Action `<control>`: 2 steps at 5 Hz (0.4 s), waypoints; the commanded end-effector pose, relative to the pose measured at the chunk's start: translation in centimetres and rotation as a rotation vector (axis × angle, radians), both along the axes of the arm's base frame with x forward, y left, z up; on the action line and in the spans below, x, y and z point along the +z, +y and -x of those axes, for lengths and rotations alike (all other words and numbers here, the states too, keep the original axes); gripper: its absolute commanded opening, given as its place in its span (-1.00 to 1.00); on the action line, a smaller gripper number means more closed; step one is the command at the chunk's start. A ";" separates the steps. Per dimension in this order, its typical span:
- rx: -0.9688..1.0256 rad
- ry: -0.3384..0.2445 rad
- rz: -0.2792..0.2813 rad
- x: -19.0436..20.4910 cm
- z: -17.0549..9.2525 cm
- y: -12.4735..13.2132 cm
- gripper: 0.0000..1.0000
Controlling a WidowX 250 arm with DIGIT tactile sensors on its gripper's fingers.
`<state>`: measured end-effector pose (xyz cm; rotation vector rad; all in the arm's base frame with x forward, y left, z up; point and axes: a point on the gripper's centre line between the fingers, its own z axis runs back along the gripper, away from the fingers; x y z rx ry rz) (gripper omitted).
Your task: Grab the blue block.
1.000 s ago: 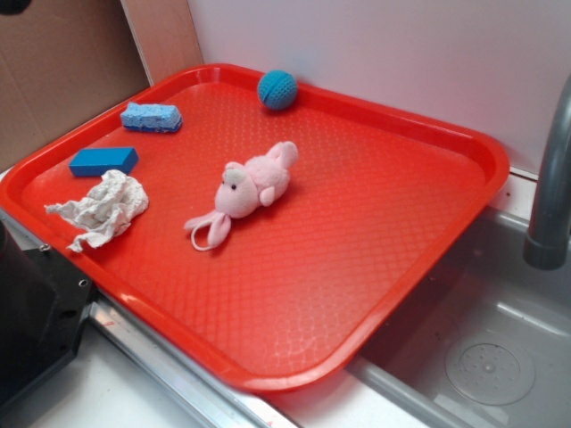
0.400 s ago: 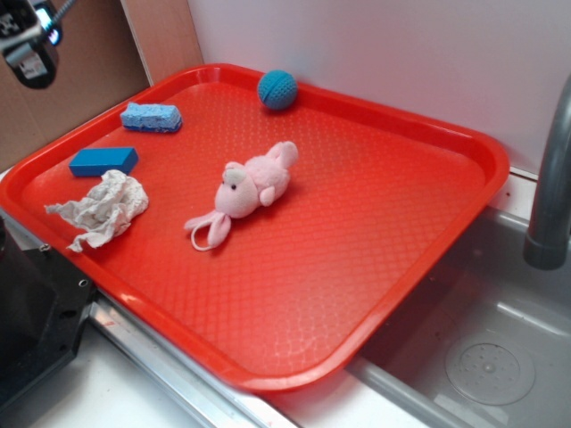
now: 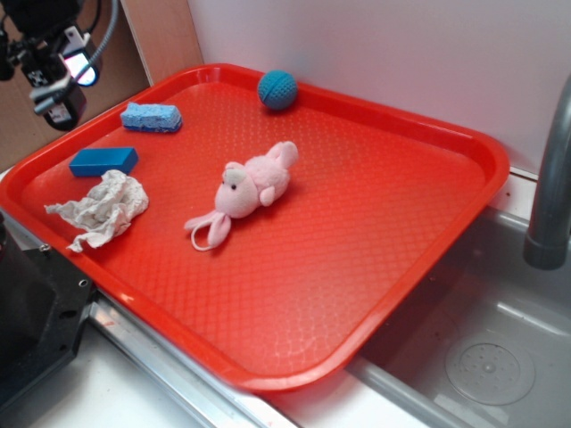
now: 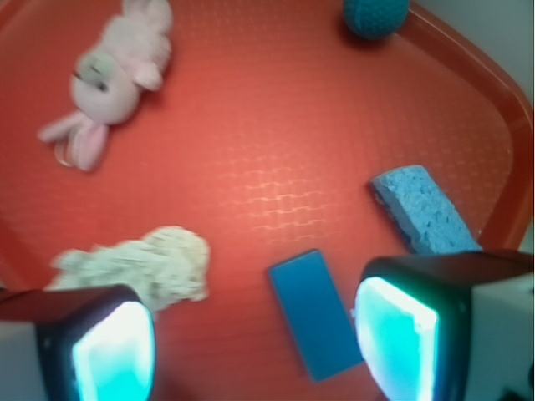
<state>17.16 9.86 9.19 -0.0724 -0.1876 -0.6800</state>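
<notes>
Red tray fills the counter by a sink; the blue block lies flat at its nine o'clock edge, sponge just beyond. Gripper hangs above with fingers spread wide — the block sits between them, a stance suited to dropping straight down.

We find no readable text, label, brand, number or sign in either view; nothing on any surface shows lettering.

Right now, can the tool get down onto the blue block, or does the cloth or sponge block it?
Probably yes. The tool is open above the blue block, which lies flat between the fingers in the wrist view. The cloth and sponge sit apart from it on either side, nothing on top.
</notes>
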 end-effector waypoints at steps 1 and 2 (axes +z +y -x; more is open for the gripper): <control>-0.089 -0.028 -0.021 -3.0 -1.1 2.5 1.00; -0.150 -0.027 0.026 -4.3 -1.4 2.9 1.00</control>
